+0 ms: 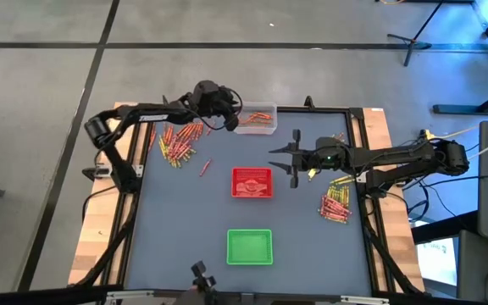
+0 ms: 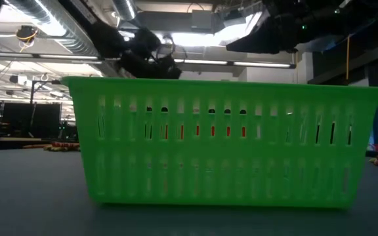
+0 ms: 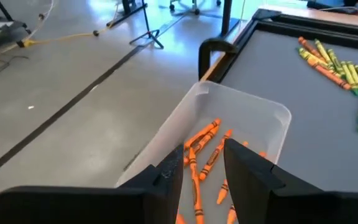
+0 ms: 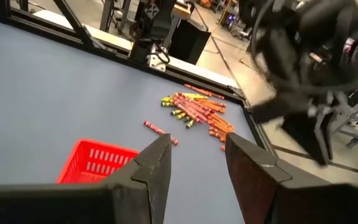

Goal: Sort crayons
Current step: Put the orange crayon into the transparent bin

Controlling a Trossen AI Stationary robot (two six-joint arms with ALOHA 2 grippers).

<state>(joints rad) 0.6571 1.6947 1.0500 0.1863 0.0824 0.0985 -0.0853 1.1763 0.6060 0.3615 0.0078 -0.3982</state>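
The left gripper [image 3: 204, 163] hangs over the clear plastic tray [image 3: 272, 115], fingers slightly apart with nothing between them; orange crayons [image 3: 205, 152] lie directly below in that tray, so this looks like a release just made or a drop position chosen so a crayon lands inside. The clear tray sits at the table's far edge, beyond the square red slotted tray [image 1: 252, 182]. Left of the red tray lies a mixed pile of orange, red and yellow-green crayons [image 1: 179, 142], with a stray red one [image 1: 203, 168] nearer it.

The right gripper [image 4: 194, 152] waits just right of the red tray, fingers apart and empty. A second crayon pile [image 1: 336, 201] lies further right. The green slotted tray [image 1: 250, 246] sits nearer than the red one.
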